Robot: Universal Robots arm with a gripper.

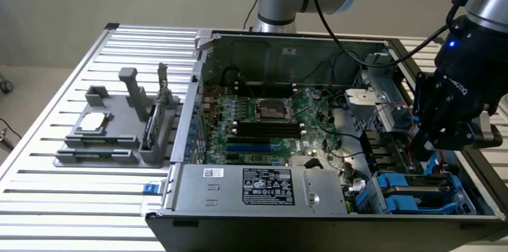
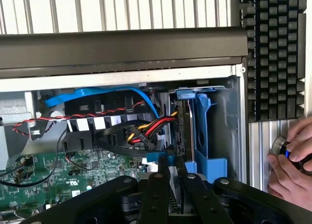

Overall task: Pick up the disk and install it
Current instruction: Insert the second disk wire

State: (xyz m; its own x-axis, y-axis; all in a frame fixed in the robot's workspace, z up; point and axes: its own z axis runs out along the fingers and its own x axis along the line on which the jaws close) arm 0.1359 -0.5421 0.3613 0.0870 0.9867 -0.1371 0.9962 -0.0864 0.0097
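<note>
Blue disk carrier (image 2: pixel 202 131), green mobo (image 1: pixel 266 124)

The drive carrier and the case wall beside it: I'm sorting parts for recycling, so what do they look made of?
The drive carrier looks like moulded plastic: uniform bright blue, smooth, slightly glossy, with rounded edges. The case wall beside it seems to be bare sheet metal: pale grey, thin, flat, with a dull sheen. Any coating on it is not discernible.

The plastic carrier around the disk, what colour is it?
Blue. The carrier shows best in the wrist view, standing in the drive bay.
</note>
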